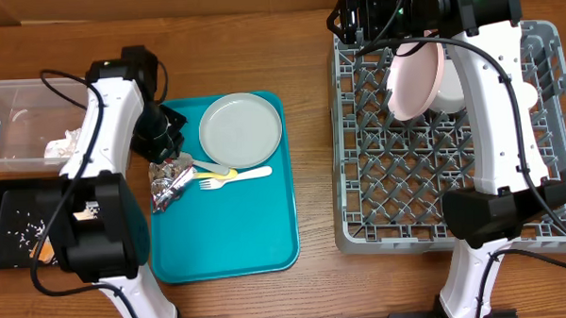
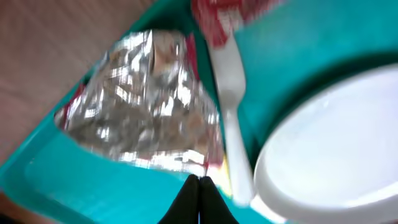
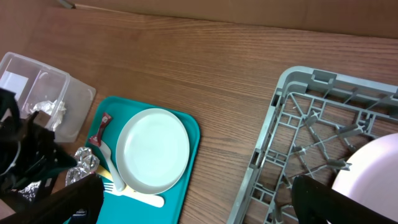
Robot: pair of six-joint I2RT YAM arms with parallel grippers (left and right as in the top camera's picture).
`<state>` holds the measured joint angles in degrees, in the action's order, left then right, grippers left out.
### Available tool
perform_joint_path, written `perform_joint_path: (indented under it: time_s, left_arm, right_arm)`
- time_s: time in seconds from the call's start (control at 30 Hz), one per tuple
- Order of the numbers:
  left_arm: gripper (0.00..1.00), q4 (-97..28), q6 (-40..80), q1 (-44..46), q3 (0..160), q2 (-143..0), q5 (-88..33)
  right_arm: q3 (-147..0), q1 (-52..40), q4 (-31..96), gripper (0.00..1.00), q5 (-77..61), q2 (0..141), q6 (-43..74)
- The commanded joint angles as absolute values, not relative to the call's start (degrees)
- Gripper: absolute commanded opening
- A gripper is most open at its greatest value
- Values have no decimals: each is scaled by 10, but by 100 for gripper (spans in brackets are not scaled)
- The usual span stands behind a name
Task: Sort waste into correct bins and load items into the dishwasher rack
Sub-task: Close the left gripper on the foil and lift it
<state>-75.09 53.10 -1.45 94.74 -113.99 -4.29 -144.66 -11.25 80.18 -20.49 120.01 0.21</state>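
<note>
One pinkish plate (image 1: pixel 414 79) (leaning), in rack (image 1: pixel 343 157)

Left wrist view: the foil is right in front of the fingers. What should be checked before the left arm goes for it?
1. Left gripper open for a grasp: not ok, fingers pressed together with nothing between them.
2. Crumpled foil uncovered: ok, it lies at the teal tray's edge.
3. Fork apart from the foil: cannot tell, it lies right beside it.
4. Clear tub open to receive waste: ok, no lid.
5. Right gripper out of the way: ok, open over the rack by the pinkish plate.
</note>
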Motion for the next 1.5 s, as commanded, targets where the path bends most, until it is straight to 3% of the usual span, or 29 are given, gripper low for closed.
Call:
perform_joint_path:
  time_s: [0.0, 0.07, 0.13, 0.17, 0.67, 1.2, 1.47]
  left_arm:
    - [13, -790, 501, 2, 958, -1118, -60]
    - [39, -816, 484, 9, 957, -1119, -54]
    - [91, -827, 457, 15, 957, -1119, -41]
    - [100, -827, 440, 16, 957, -1119, -29]
    - [100, -789, 242, 34, 927, -1122, 34]
    - [98, -721, 275, 45, 846, -1122, 55]
    - [89, -679, 298, 44, 814, -1122, 96]
  right_arm:
    - [-1446, -111, 799, 100, -201, 1191, -1]
    - [-1446, -111, 799, 100, -201, 1191, -1]
    - [-1446, -111, 799, 100, -201, 1191, -1]
    - [-1446, -111, 799, 100, -201, 1191, -1]
    - [-1446, -111, 799, 100, -201, 1191, -1]
    - [-1446, -111, 799, 100, -201, 1191, -1]
    - [-1446, -111, 799, 100, -201, 1191, -1]
